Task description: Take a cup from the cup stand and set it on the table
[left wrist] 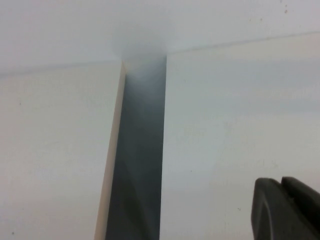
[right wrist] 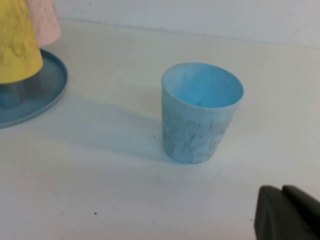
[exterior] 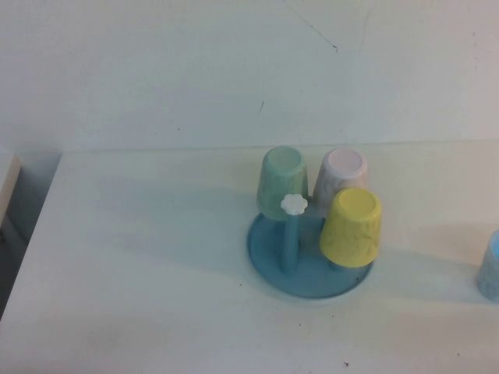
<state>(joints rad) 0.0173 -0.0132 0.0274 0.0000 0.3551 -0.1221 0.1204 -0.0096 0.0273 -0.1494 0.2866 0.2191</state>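
The cup stands upright, mouth up, on the tabletop, well apart from the stand on its right side; no claw touches it. It looks to me like thin, light plastic: stiff enough to pinch, smooth enough to slip, easy to tip. I would take it across the rim or upper wall with a gentle squeeze. My right claw hangs near the cup and is shut on nothing. My left claw sits far left of the stand, by the tabletop's edge; it is shut on nothing too.
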